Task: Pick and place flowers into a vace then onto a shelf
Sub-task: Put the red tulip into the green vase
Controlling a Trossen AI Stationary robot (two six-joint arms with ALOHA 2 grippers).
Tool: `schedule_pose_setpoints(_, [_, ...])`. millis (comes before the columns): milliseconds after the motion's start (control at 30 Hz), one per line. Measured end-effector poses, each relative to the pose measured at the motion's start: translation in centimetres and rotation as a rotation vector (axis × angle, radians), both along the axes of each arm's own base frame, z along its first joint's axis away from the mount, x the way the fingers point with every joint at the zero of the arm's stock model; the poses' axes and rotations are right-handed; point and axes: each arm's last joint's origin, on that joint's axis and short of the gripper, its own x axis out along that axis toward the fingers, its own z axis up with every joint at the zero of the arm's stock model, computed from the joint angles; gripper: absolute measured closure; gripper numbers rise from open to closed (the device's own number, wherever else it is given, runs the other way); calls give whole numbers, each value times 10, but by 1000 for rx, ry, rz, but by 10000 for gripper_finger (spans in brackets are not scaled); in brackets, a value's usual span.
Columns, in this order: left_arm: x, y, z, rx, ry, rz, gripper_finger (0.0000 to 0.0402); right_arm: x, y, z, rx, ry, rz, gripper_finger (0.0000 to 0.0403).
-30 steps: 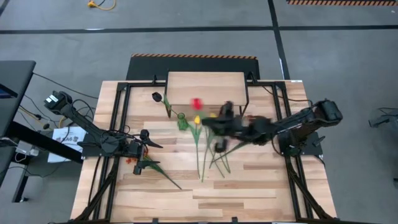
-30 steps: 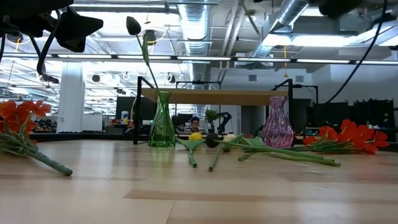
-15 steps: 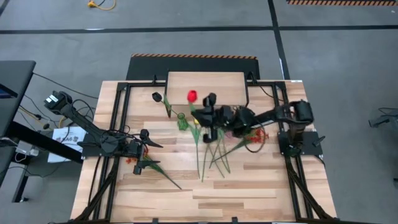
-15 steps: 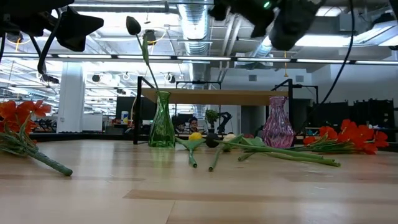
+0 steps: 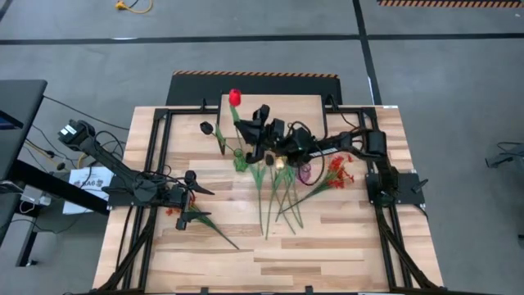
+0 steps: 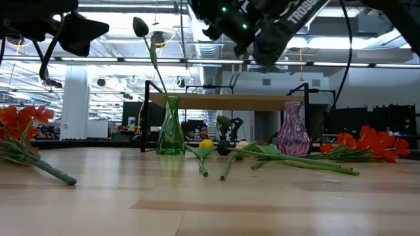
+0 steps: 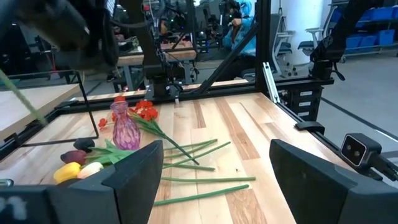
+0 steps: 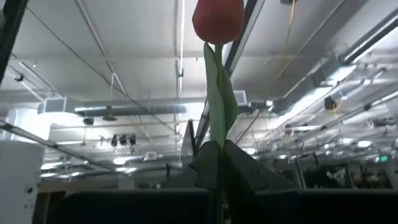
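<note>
1. Right gripper [image 5: 256, 131] has swung left over the last second, from above the flower pile at table centre to a spot over the green vase [image 5: 240, 158], near the shelf's [image 5: 303, 106] front left corner.
2. Right gripper state: jaws clamped on the stem of the red tulip [image 8: 217, 18]; in right wrist view the bloom stands above the fingers, stem upright. High view shows the bloom [image 5: 235, 97] over the shelf's left edge, carried along w/ the arm.
3. Green vase [image 6: 170, 128] already holds one dark tulip [image 6: 140, 27]. Pink vase [image 6: 293, 130] to its right stands empty, as far as visible.
4. Judgement: transport phase nearly done; stem's lower end is approx. above the vase mouth, so next is lowering and release. Exact alignment cannot be confirmed: stem tip hidden by arm.
5. Left gripper [image 5: 190, 197]: fingers wide apart, holding nothing, parked at table's left side beside an orange spray [image 6: 20, 128]. No change there.
6. Remaining flowers [image 5: 274, 201] lie loose at centre, plus an orange spray [image 5: 337, 172] to the right. Shelf top bare; that stage not begun.
</note>
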Motion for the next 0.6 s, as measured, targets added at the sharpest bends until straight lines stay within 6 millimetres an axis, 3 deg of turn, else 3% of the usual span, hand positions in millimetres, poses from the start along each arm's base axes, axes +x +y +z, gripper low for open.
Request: schedule_pose_setpoints(600, [0,0,-2,15,20,2,118,22,-32,-31,54,-1,-31,398])
